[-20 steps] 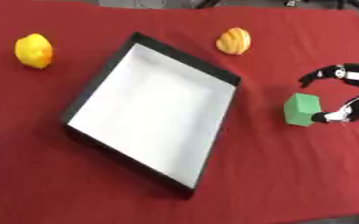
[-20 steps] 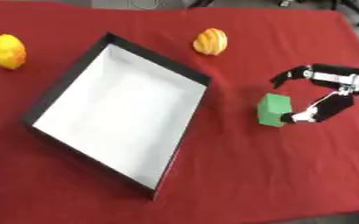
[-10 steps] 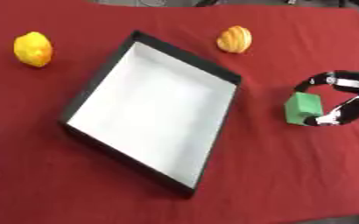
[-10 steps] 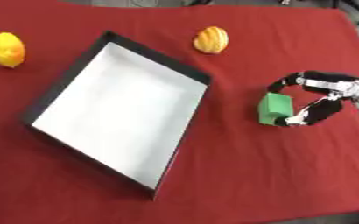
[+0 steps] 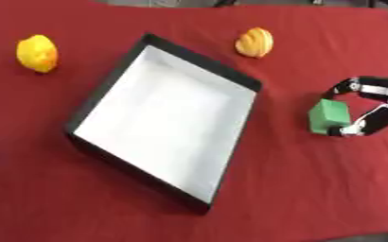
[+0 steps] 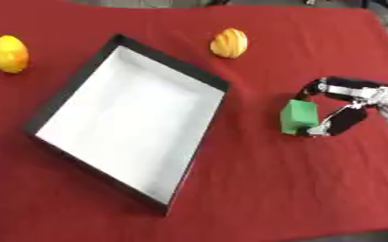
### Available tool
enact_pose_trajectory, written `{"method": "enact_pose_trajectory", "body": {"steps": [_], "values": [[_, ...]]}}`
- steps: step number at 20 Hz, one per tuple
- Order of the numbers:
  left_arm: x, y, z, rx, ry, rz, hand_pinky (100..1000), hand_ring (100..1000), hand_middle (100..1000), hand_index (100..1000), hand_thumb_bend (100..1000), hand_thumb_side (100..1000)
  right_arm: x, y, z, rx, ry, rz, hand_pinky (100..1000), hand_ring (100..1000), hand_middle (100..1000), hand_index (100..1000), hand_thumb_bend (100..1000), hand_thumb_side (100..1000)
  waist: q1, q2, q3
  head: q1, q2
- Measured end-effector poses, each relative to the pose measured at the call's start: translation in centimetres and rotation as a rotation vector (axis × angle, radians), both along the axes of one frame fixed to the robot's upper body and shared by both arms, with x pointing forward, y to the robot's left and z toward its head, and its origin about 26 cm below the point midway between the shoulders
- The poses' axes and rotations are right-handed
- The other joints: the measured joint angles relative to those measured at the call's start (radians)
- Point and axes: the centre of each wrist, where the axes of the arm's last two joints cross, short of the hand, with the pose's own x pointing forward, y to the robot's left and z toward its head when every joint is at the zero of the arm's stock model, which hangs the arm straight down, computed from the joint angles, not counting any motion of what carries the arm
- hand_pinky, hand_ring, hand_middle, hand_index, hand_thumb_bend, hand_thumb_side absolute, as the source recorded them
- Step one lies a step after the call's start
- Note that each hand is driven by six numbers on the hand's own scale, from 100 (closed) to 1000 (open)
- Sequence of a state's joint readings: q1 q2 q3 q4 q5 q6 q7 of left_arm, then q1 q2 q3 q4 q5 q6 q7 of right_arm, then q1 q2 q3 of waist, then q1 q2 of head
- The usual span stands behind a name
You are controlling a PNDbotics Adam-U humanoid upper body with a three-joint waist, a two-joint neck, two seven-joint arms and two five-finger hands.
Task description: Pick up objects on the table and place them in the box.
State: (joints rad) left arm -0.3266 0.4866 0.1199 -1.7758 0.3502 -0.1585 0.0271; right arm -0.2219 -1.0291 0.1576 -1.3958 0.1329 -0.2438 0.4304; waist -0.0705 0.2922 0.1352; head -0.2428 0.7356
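Now we are curling our right hand [image 6: 352, 106] around the green block [image 6: 298, 117], fingers touching its sides, at three o'clock from the box [image 6: 73, 92].

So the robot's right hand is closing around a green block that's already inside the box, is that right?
Not quite. The right hand is curling round the green block, but the block sits on the red cloth to the right of the box, not inside it. The right eye view shows the box holding nothing.
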Motion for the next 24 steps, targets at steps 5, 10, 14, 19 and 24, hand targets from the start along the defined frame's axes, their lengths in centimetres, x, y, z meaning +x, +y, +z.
{"method": "enact_pose_trajectory", "body": {"steps": [5, 10, 14, 19, 24], "values": [[0.0, 0.0, 0.0, 0.000, 0.001, 0.000, 899, 644, 756, 832, 136, 794, -0.2, 1.0, 1.1, 0.141, -0.060, -0.011, 889, 762, 463, 545, 100, 191, 0.000, 0.000, -0.003, 0.005, 0.000], [-0.1, 0.1, -0.1, -0.002, -0.002, 0.005, 898, 648, 758, 834, 133, 781, -0.3, 2.6, 5.2, 0.281, -0.194, 0.043, 886, 748, 454, 530, 100, 144, 0.000, 0.000, -0.007, 0.007, 0.001], [-0.4, 0.4, 0.2, -0.006, -0.023, 0.014, 896, 655, 766, 851, 129, 760, -0.4, 4.6, 10.5, 0.349, -0.339, 0.158, 885, 739, 460, 540, 100, 127, 0.000, -0.001, -0.010, 0.005, 0.010], [-0.8, 0.9, 1.2, -0.022, -0.069, 0.030, 893, 657, 764, 847, 131, 746, -0.3, 9.8, 18.1, 0.410, -0.513, 0.399, 868, 711, 466, 548, 100, 100, 0.000, -0.032, -0.009, -0.015, 0.024], [-1.1, 1.5, 1.6, -0.057, -0.086, 0.055, 892, 659, 763, 845, 131, 736, 0.9, 16.7, 21.7, 0.473, -0.517, 0.648, 856, 693, 464, 547, 100, 100, 0.002, -0.047, -0.005, -0.038, 0.028]]}}
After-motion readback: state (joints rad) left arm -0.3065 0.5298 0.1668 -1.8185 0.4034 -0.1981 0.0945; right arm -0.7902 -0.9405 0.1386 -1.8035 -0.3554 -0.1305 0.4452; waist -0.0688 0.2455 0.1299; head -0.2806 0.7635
